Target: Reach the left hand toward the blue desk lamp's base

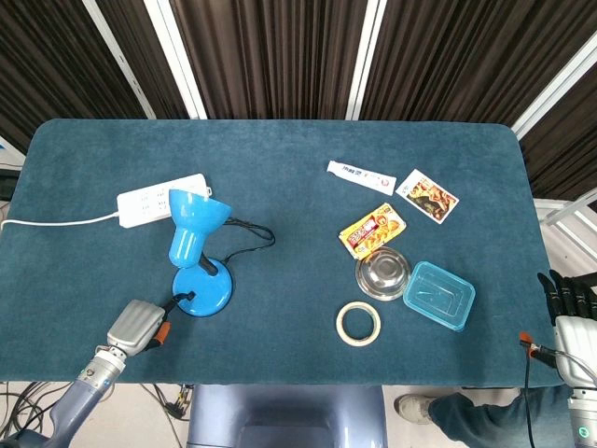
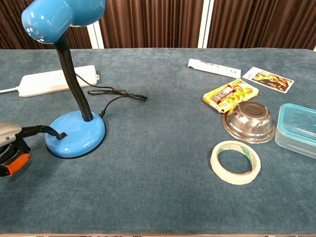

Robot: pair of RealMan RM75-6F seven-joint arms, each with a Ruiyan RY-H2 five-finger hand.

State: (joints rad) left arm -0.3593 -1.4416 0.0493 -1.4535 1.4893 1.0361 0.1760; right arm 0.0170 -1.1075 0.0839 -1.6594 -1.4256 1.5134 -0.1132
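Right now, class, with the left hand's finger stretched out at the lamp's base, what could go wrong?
1. The left hand reaches the lamp base with one extended finger near the switch; a sideways push may slide the base.
2. The lamp head sits high on a bent neck, so a hard nudge could tip it.
3. The cord trails to the power strip and could drag.

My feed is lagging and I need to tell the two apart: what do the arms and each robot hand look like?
Left robot hand: silver-grey back, black fingers, orange patch, on a grey-blue arm. Right robot hand: black fingers, pale grey back, with a thin black cable and a small orange tag.
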